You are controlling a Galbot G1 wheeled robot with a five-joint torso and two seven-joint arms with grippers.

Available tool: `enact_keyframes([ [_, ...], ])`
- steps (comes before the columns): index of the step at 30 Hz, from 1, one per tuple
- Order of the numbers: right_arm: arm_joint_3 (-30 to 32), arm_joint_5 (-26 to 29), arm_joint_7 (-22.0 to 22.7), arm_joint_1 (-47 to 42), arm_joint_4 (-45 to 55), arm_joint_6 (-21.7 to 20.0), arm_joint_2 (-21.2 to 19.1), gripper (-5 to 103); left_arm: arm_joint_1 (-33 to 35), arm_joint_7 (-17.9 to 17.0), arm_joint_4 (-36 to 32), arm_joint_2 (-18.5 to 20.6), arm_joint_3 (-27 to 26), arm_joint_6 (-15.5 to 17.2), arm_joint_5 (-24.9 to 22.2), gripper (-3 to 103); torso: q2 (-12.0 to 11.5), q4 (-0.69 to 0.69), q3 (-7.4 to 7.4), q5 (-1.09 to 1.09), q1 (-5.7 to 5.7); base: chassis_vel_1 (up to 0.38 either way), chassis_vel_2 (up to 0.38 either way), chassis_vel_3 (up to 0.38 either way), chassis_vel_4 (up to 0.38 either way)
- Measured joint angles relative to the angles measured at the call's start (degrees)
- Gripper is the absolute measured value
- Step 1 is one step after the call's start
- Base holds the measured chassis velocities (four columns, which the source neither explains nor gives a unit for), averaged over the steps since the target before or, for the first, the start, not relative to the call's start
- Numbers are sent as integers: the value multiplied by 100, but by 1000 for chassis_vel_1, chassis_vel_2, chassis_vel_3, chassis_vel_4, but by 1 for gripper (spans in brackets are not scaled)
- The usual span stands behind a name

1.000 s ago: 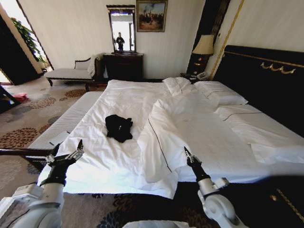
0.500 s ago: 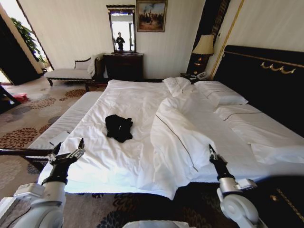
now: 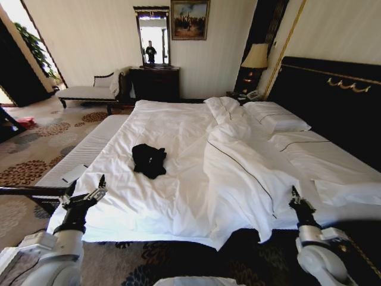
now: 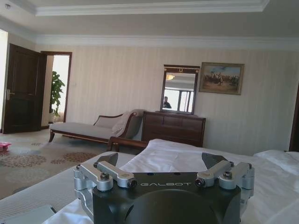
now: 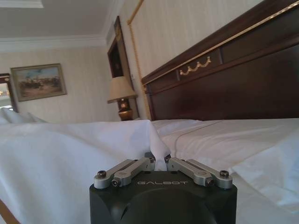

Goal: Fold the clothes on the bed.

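The clothes (image 3: 149, 159), a crumpled black garment, lie on the white sheet of the bed (image 3: 161, 119), left of centre. My left gripper (image 3: 86, 186) hovers open at the bed's near left corner, apart from the clothes; in the left wrist view (image 4: 161, 163) nothing sits between its fingers. My right gripper (image 3: 294, 199) is at the near right edge, shut on the hem of the white duvet (image 3: 244, 167). The right wrist view shows the duvet (image 5: 70, 154) pinched in that gripper (image 5: 159, 161). The duvet lies bunched over the bed's right half.
A dark headboard (image 3: 333, 95) and pillows (image 3: 277, 122) line the right side. A low white pad (image 3: 77, 158) runs along the bed's left side. A chaise (image 3: 89, 90), dresser with mirror (image 3: 155, 82) and lamp (image 3: 256, 58) stand at the far wall.
My right gripper has moved right along the near edge, dragging the duvet's hem with it and baring more sheet beside the clothes. The left arm and the clothes have not moved.
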Motion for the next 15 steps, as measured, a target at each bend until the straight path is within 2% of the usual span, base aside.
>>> enact_keyframes([
  [3, 182, -1, 415, 27, -161, 0, -3, 0, 9, -1, -2, -26, -26, 0, 11, 100, 0, 0, 0, 0, 0, 0, 0, 0, 0],
  [5, 217, -10, 481, 25, -181, -1, -3, 0, 9, -2, -2, -30, -27, 0, 15, 100, 0, 0, 0, 0, 0, 0, 0, 0, 0],
  [8, 439, -129, 821, -75, -239, -27, 33, 0, -43, -4, -3, -35, -10, 0, 27, 100, 0, 0, 0, -1, 0, 0, 0, 0, 0],
  [15, 794, -450, 1112, -436, -352, -43, 189, 0, -280, -5, 116, 45, 26, 0, -24, 100, 0, -1, 0, -1, 0, 0, 0, 0, 0],
])
